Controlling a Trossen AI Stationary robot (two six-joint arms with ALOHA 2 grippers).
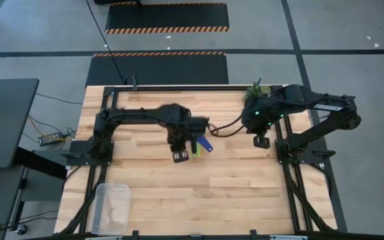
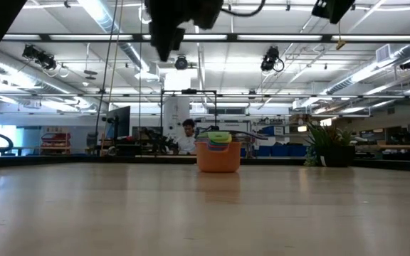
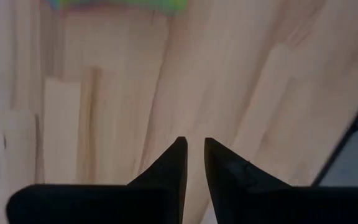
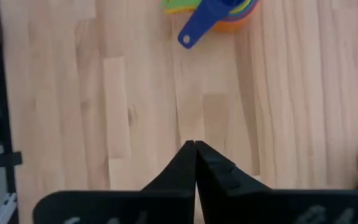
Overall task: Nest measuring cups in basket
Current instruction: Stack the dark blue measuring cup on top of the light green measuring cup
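The measuring cups (image 1: 199, 145) stand nested in one stack on the table's middle. The low view shows an orange outer cup (image 2: 218, 158) with green, yellow and blue rims inside it. A dark blue handle (image 4: 197, 28) sticks out sideways. My left gripper (image 1: 180, 157) hovers just left of the stack and nearer the near edge, its fingers (image 3: 193, 144) a narrow gap apart and empty. My right gripper (image 1: 261, 141) hangs to the stack's right, shut (image 4: 194, 144) and empty. The clear basket (image 1: 112, 208) sits empty on the table's near left corner.
A small green plant (image 1: 257, 90) stands near the far right corner, behind my right arm. Bare wood stretches between the stack and the basket. Black frame rails (image 1: 92, 193) run along the table's left and right sides. A person (image 2: 188, 135) sits far behind the table.
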